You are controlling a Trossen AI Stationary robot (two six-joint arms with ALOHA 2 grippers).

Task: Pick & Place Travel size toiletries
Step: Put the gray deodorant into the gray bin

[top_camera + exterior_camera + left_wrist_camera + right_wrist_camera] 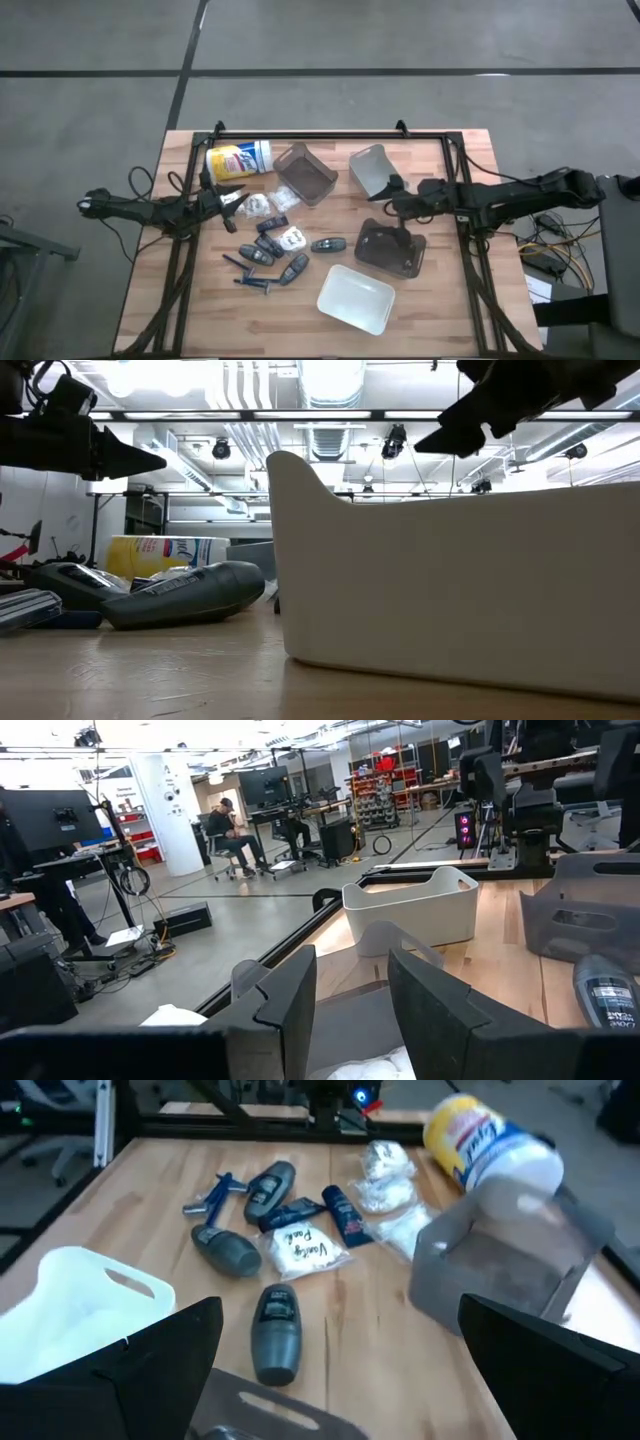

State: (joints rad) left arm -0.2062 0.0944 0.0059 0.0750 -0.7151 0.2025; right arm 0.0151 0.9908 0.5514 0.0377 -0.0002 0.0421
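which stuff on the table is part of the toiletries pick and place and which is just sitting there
Part of the job:
- grey oblong pieces
- white packets
- blue sticks
- small dark blue tubes
- left end effector, hovering over the pile
- right end effector, open

Lying about:
- yellow-label canister
- white bin
- smoky bins

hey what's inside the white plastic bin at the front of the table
Seen from above, the white rectangular plastic bin holds nothing visible; its floor looks bare. In the low view its wall hides the inside. The small toiletries lie on the wooden table to its left.
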